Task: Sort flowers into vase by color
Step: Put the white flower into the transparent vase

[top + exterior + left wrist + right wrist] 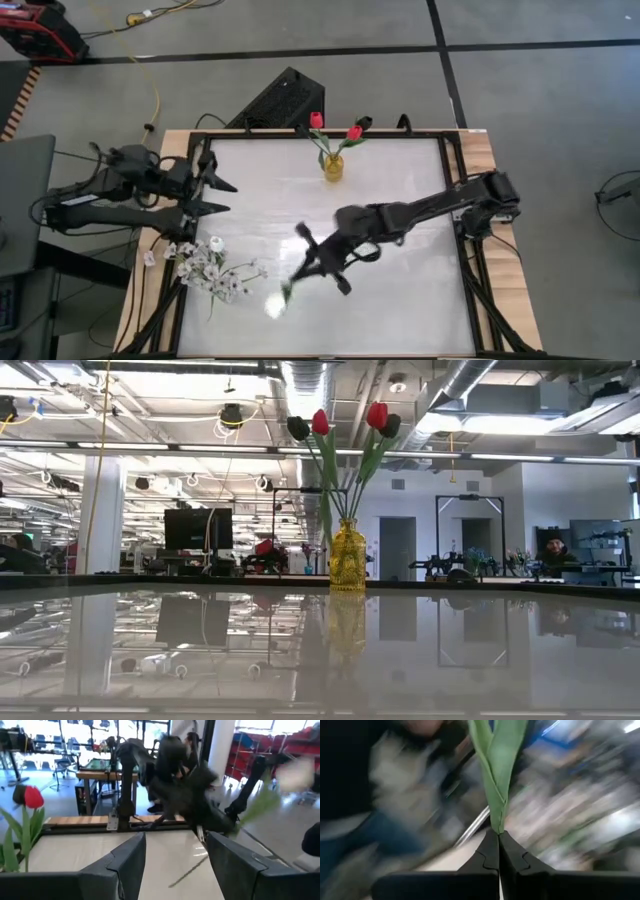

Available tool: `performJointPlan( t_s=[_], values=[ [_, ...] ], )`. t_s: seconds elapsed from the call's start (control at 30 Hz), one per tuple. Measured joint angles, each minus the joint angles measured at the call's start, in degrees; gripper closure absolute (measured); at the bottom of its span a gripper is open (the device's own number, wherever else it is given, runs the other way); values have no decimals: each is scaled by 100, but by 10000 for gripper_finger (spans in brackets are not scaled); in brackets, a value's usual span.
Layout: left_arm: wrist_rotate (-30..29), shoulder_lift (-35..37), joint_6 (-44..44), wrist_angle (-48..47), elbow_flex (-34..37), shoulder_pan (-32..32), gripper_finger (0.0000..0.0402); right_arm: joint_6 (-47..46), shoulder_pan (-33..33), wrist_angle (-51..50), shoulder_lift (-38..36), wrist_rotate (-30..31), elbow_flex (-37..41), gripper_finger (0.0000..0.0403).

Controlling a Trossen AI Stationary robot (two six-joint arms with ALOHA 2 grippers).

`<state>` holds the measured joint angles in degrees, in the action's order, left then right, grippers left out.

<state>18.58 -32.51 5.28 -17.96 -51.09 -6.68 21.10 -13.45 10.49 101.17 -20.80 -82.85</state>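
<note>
Green leaves [497, 765] of a white flower [273, 306] sit pinched in your right gripper [300, 272] — its fingers are closed tight, over the table's [400, 190] middle. Two red tulips [335, 128] stand in the yellow vase [333, 167] at the far edge. White sprays [212, 268] lie near your left gripper [222, 196] — part open, empty.

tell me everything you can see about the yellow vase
The yellow vase is a small amber-yellow glass-looking vessel with a faceted, patterned body, standing upright near the far middle edge of the white table. It holds two red tulips on green stems with long leaves, which splay apart above the neck. From table height its reflection shows in the glossy top. Neither gripper touches it: the right gripper is nearer the table's front, shut on a green stem, and the left gripper waits at the left edge.
</note>
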Motion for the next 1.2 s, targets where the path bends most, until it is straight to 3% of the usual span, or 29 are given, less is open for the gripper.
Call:
performJointPlan(
  t_s=[0.13,0.23,0.67,0.93,1.2],
  values=[
    [77,-252,-223,373,0,2,203,-488,100,1011,-335,987,62,386],
    [84,-473,-311,663,0,0,203,-626,262,1486,-381,1275,75,386],
    [261,-1421,-184,1235,0,2,203,-1869,1063,3279,218,1127,67,384],
    [213,-1650,-185,1355,0,0,203,-1978,1127,3348,323,1030,66,384],
    [278,-1866,-45,1641,0,2,203,-1980,1136,3323,319,1364,61,384]
  ],
)
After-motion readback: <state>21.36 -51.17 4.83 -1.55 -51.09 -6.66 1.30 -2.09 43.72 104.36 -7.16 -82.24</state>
